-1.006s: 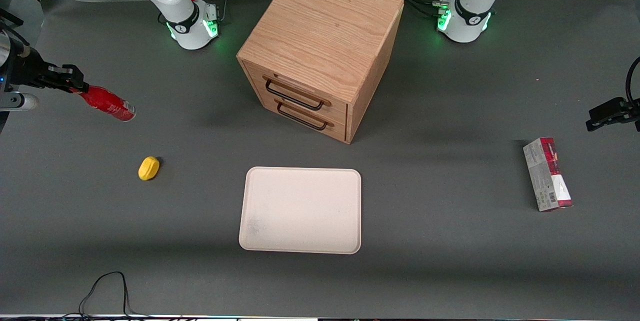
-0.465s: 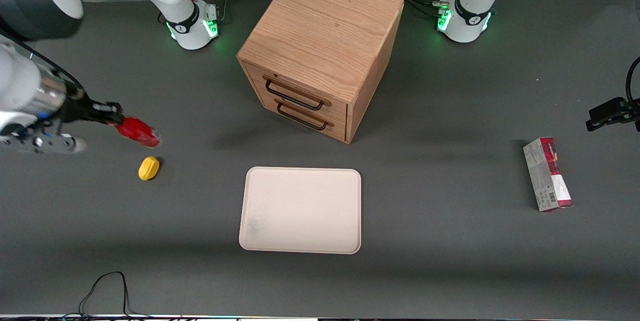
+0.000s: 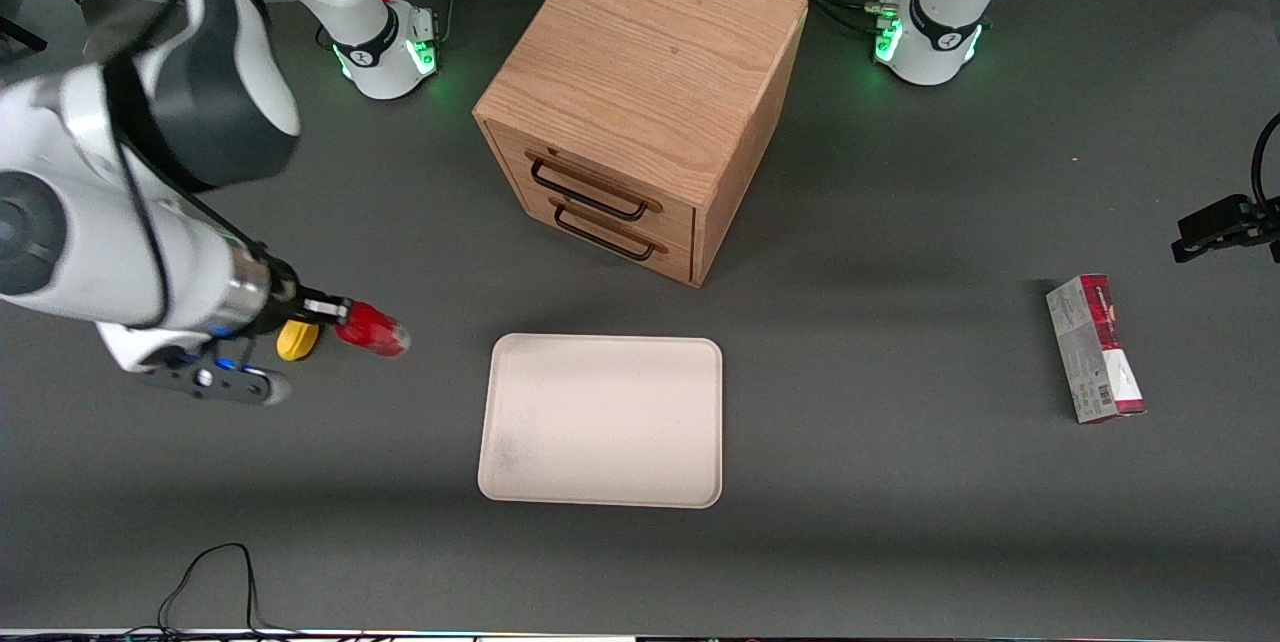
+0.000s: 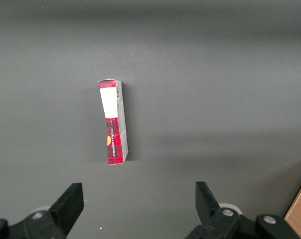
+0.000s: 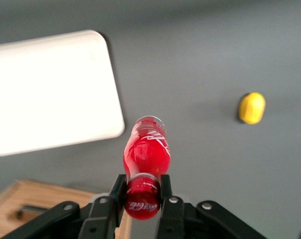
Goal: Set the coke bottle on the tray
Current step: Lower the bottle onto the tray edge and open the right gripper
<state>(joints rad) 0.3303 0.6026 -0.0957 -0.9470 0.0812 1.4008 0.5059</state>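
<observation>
- I see the gripper (image 3: 335, 310) above the worktop (image 3: 900, 482), its fingers (image 5: 116, 188) pinching the coke bottle (image 3: 372, 331) at the cap end.
- I note the bottle hangs at about 10 o'clock off the tray (image 3: 601, 419), just beside the lemon (image 3: 295, 341).

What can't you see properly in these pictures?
- Lemon, front view: partly covered by the gripper, which is shut on the coke bottle beside the tray.
- Bottle cap, right wrist view: its sides are hidden by the fingers.
- Cabinet, right wrist view: cut off by the edge.
- Carton, left wrist view: its print is too small to read.
- Drawers, front view: shut, so their insides are hidden.
</observation>
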